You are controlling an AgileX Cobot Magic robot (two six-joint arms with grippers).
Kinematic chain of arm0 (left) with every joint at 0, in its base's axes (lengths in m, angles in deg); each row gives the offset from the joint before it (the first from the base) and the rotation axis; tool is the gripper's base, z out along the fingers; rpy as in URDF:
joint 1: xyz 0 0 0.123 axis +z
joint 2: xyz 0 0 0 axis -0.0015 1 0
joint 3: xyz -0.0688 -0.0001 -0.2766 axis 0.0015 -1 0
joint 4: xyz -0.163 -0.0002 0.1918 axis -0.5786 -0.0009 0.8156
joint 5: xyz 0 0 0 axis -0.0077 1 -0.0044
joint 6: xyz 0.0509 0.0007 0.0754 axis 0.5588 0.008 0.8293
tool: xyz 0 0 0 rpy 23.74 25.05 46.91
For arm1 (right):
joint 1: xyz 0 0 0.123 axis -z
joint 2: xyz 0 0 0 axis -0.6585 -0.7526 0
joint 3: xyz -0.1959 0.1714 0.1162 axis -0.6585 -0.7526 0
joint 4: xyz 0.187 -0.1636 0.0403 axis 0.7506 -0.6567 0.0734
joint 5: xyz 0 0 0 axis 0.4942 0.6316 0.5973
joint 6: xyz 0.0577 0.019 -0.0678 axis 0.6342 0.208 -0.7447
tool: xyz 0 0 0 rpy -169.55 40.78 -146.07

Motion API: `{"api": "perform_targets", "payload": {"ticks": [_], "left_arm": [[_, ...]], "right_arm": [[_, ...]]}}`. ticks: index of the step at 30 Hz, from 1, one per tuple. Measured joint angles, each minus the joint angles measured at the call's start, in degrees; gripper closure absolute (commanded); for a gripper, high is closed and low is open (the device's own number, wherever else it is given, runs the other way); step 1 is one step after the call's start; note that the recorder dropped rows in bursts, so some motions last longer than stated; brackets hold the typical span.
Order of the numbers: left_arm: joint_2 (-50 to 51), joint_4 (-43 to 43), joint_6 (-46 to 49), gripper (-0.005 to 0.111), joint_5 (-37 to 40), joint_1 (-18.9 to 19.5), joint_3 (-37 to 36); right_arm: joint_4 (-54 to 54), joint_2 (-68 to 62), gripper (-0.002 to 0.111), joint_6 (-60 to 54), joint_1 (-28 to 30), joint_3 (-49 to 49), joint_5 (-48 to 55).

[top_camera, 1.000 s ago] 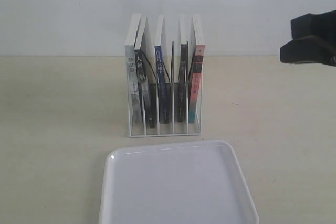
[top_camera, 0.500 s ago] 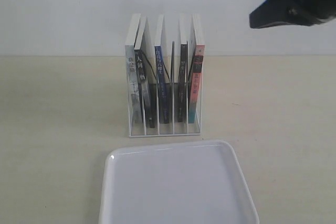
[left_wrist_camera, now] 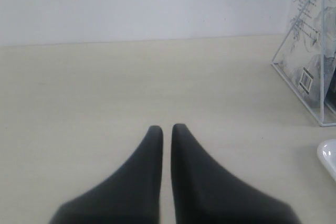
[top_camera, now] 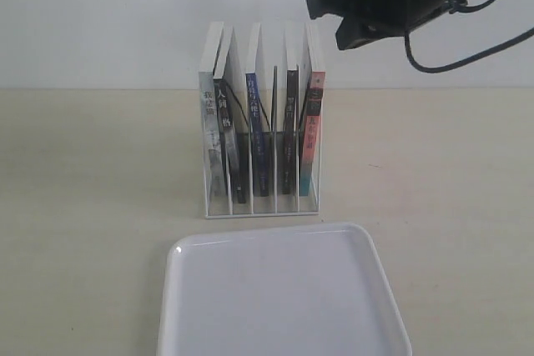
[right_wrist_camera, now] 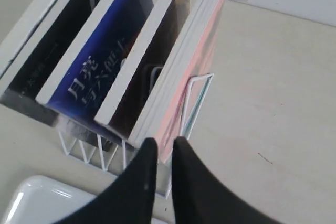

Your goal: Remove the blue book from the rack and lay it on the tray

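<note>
The blue book (top_camera: pixel 254 112) stands upright in a middle slot of the white wire rack (top_camera: pixel 260 213). Its deep blue cover with white lettering (right_wrist_camera: pixel 100 72) shows in the right wrist view, inside the rack (right_wrist_camera: pixel 195 94). The white tray (top_camera: pixel 284 298) lies in front of the rack. My right gripper (top_camera: pixel 327 21) hangs in the air above the rack's right end, over the pink-covered book. Its fingers (right_wrist_camera: pixel 148 153) are almost together with nothing between them. My left gripper (left_wrist_camera: pixel 167 129) is shut and empty over bare table, left of the rack (left_wrist_camera: pixel 315 95).
Other books share the rack: a red-and-teal-spined one (top_camera: pixel 310 135) at the right end, a black-spined one (top_camera: pixel 288 122) beside it, and dark and grey ones (top_camera: pixel 213 122) at the left. A pale wall runs behind the table. A tray corner (left_wrist_camera: pixel 329 157) shows in the left wrist view.
The right gripper has travelled up and to the left, from the right edge of the exterior view to above the rack's right end. The books, rack and tray have not moved.
</note>
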Motion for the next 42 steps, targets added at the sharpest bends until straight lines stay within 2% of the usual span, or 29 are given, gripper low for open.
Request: {"api": "perform_targets", "payload": {"ticks": [1, 3, 16, 31, 34, 39, 42], "left_arm": [[0.0, 0.0, 0.0, 0.102, 0.0, 0.0, 0.0], [0.0, 0.0, 0.0, 0.102, 0.0, 0.0, 0.0], [0.0, 0.0, 0.0, 0.102, 0.0, 0.0, 0.0], [0.0, 0.0, 0.0, 0.102, 0.0, 0.0, 0.0], [0.0, 0.0, 0.0, 0.102, 0.0, 0.0, 0.0], [0.0, 0.0, 0.0, 0.102, 0.0, 0.0, 0.0], [0.0, 0.0, 0.0, 0.102, 0.0, 0.0, 0.0]], "right_arm": [[-0.6, -0.5, 0.063, 0.6, -0.1, 0.8, 0.0], [-1.5, -1.4, 0.055, 0.9, -0.3, 1.8, 0.1], [0.3, -6.1, 0.055, 3.9, -0.3, 2.6, -6.5], [3.5, -9.7, 0.055, 4.1, -0.3, 2.6, -7.9], [3.5, -10.2, 0.062, 4.1, -0.3, 2.6, -7.8], [3.9, -10.3, 0.087, 4.1, -0.3, 2.6, -7.7], [4.3, -10.6, 0.094, 4.5, -0.4, 2.7, -7.7]]}}
